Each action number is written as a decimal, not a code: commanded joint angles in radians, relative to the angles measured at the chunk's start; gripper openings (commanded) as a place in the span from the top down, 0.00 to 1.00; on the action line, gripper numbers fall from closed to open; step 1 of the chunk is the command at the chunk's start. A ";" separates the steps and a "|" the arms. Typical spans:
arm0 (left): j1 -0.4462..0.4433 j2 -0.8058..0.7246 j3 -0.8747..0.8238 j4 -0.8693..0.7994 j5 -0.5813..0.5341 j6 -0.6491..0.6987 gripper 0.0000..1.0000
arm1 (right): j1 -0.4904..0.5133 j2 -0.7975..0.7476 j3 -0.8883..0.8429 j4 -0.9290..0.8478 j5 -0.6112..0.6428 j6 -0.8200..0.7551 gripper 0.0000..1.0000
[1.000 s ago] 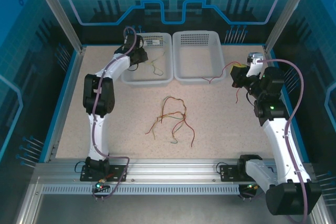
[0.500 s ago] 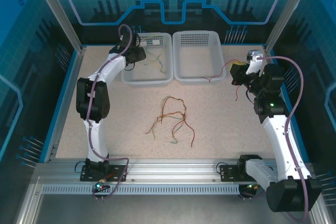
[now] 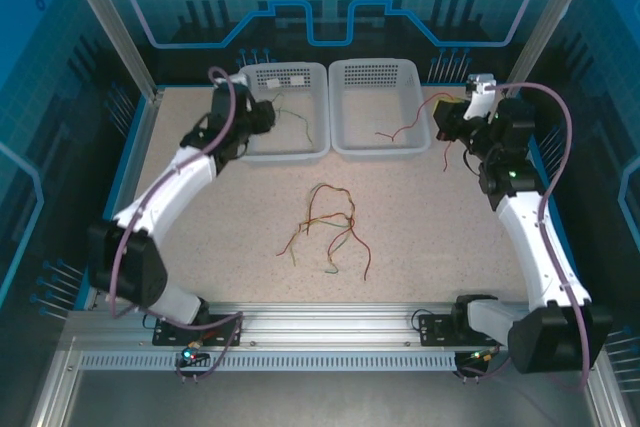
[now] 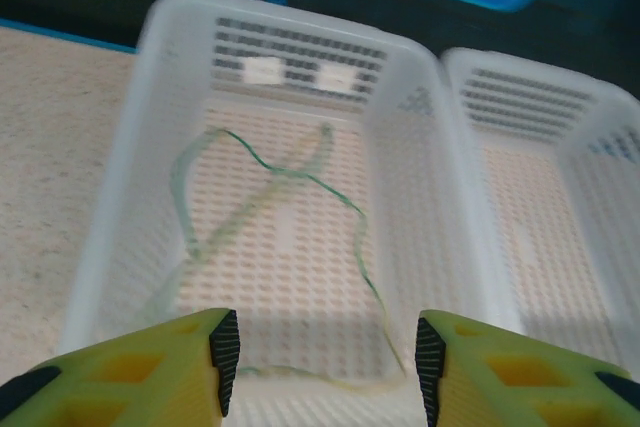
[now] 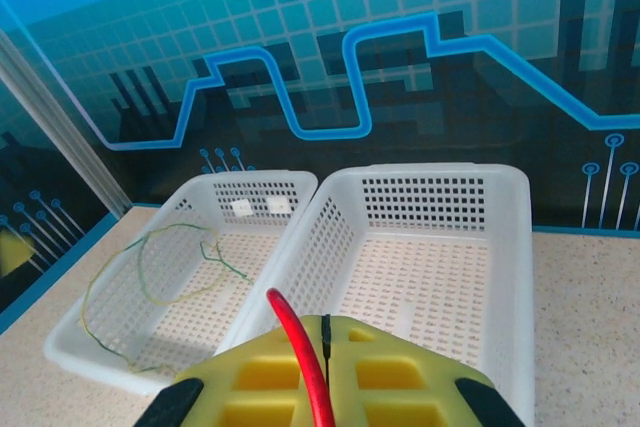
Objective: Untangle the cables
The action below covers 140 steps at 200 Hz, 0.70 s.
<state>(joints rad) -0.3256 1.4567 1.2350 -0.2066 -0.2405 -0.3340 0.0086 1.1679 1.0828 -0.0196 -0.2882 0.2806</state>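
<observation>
Tangled cables (image 3: 325, 232) lie centrally; green cable (image 4: 300, 179) in basket (image 4: 118, 197); red cable (image 5: 300, 347) held.

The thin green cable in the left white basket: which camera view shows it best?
Left wrist: the thin green cable lies close below, its loops traceable. Right wrist shows it smaller; top external, a faint strand.

The left pincer (image 4: 325, 362), fingers parted, faces a white basket (image 4: 115, 207) in which a thin green cable (image 4: 290, 175) lies.

Overhead camera looks down from behind; both wrist cameras face the white baskets (image 3: 285, 154) closely.
</observation>
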 commanded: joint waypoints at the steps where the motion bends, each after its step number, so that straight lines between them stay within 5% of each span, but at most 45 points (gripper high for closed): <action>1: -0.141 -0.153 -0.144 0.143 -0.077 0.065 0.48 | 0.019 0.086 0.069 0.096 0.029 0.038 1.00; 61: -0.382 -0.388 -0.416 0.224 -0.160 0.115 0.48 | 0.056 0.443 0.255 0.272 0.112 0.146 1.00; 140: -0.395 -0.398 -0.553 0.331 -0.203 0.072 0.47 | 0.156 0.897 0.625 0.253 0.169 0.242 1.00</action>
<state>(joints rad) -0.7147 1.0481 0.7025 0.0589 -0.4072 -0.2565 0.1322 1.9778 1.6169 0.2222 -0.1528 0.4885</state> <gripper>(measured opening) 0.531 0.067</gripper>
